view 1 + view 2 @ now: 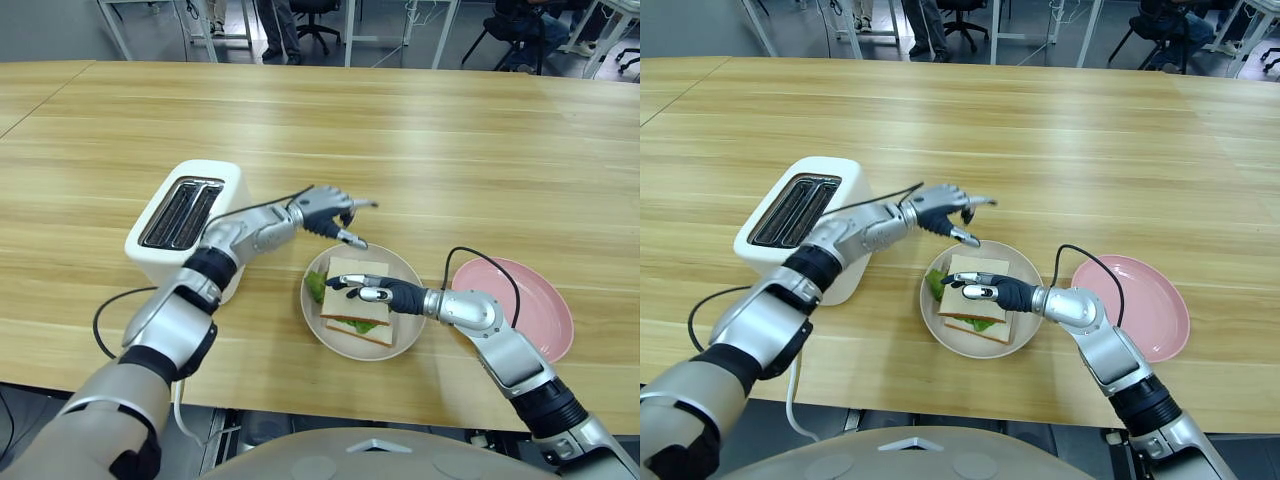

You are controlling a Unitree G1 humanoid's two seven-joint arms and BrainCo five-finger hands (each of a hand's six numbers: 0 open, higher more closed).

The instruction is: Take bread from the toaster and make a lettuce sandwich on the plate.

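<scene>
Toaster (185, 225), white, stands at left of wooden table (400, 130), slots facing up. Pink plate (530, 300) at right, beside my right forearm. Beige plate (408, 320) between toaster and pink plate, carrying sandwich (350, 272); lettuce (316, 287) pokes out at its left side. My right hand (385, 293) hovers over top slice, fingers stretched out, gripping nothing. My left hand (325, 212) hovers over beige plate's far-left rim, fingers loosely spread, holding nothing.
</scene>
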